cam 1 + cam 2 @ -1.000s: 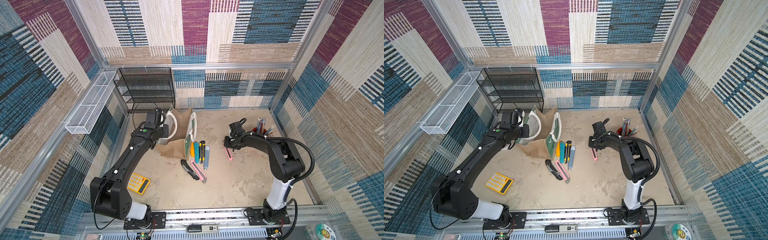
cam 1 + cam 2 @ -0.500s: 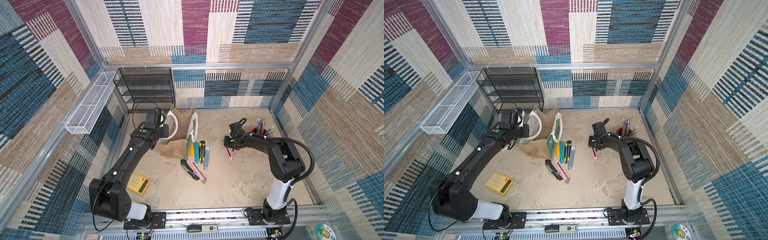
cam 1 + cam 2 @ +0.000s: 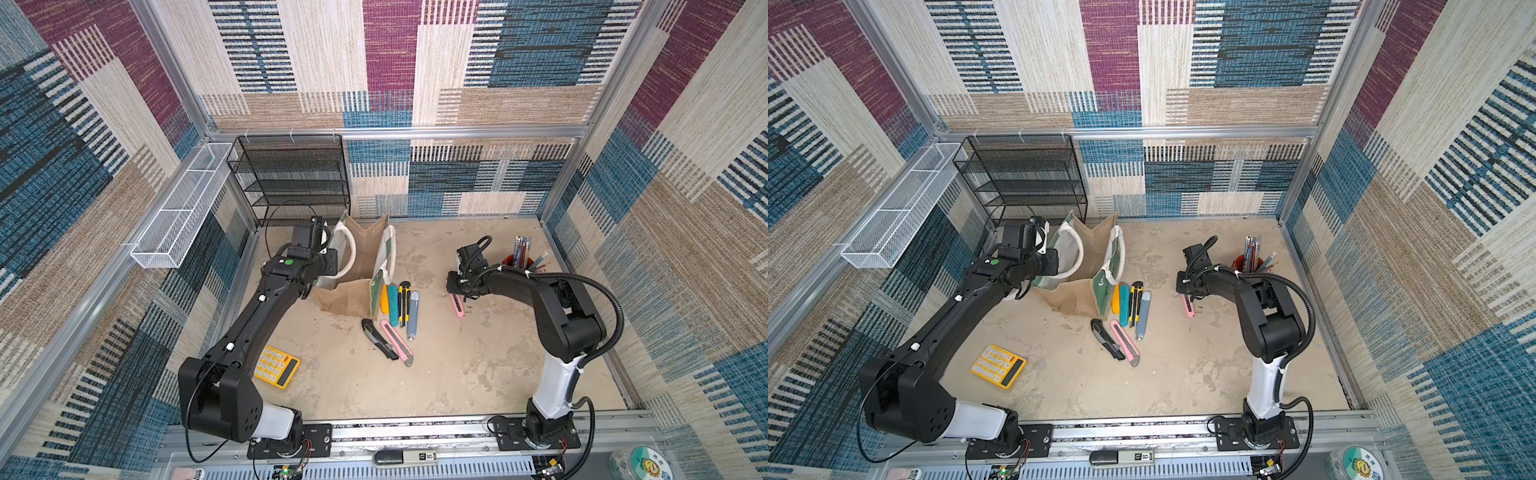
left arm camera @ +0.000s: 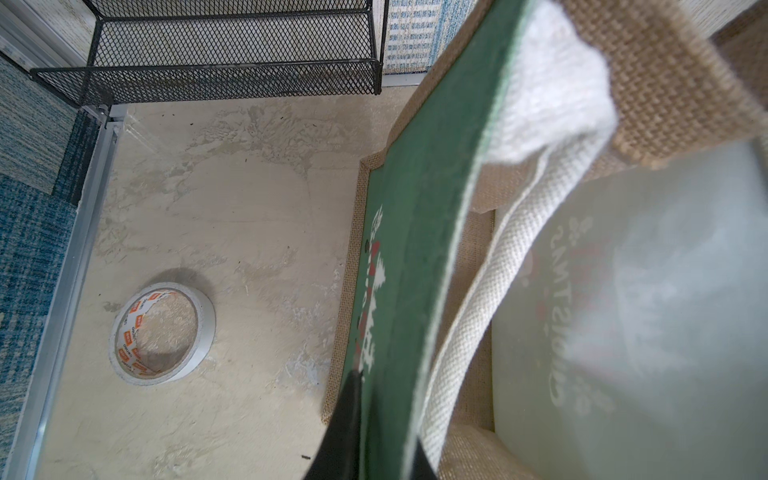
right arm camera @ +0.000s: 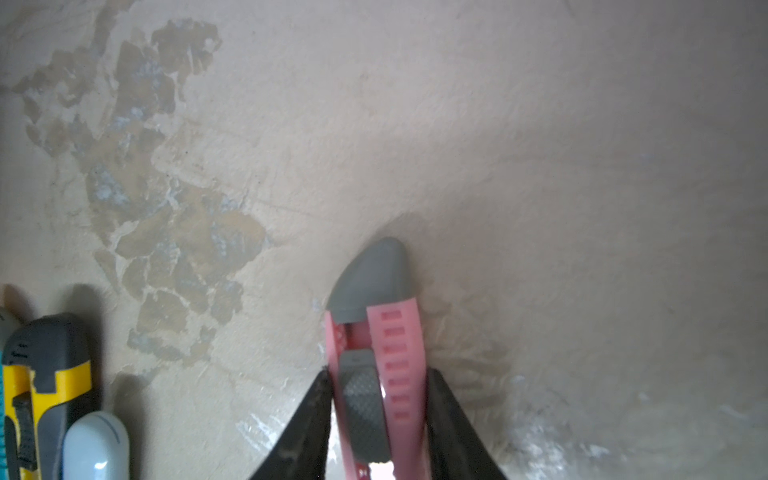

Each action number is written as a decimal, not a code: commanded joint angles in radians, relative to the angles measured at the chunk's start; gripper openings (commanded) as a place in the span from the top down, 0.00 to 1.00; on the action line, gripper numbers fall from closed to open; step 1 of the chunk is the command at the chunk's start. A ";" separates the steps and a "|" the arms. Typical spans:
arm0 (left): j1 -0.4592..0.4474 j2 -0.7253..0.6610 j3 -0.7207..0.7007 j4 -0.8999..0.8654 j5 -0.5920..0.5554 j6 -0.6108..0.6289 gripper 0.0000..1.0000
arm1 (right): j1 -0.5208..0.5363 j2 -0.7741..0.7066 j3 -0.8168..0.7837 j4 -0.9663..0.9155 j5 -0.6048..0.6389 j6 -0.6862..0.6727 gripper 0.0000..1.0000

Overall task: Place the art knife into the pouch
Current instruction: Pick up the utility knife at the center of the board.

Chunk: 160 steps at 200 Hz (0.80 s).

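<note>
the right claw [image 5: 378, 376] is part open around the pink art knife [image 5: 397, 332], with a black finger at each long side beside the grey slider. the knife's grey tip is down on the table [image 5: 540, 166]. in both top views the knife [image 3: 457, 304] lies right of centre, well apart from the pouch [image 3: 351, 297]. the left claw [image 3: 328, 264] is pinched tight on the pouch's left green panel [image 4: 415, 249] next to a white handle [image 4: 519, 270]. it holds the bag upright at the far left with its mouth open. just right of the pouch lies a row of cutters [image 3: 402, 305], side by side. a black cutter [image 3: 378, 338] and a second pink cutter [image 3: 397, 343] lie nearer. a red pen cup [image 3: 509, 262] stands at the far right, near the right claw.
</note>
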 commanded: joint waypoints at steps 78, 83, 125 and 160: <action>0.000 0.010 0.006 0.031 0.014 -0.001 1.00 | 0.002 0.057 0.022 -0.142 0.083 -0.021 0.61; 0.000 0.010 0.006 0.032 0.014 -0.002 1.00 | 0.005 0.056 0.023 -0.142 0.086 -0.021 0.62; -0.001 0.008 0.008 0.032 0.017 -0.002 1.00 | 0.013 0.074 0.040 -0.149 0.101 -0.025 0.72; -0.001 0.003 0.006 0.030 0.015 -0.001 1.00 | 0.021 0.070 0.047 -0.138 0.095 -0.020 0.78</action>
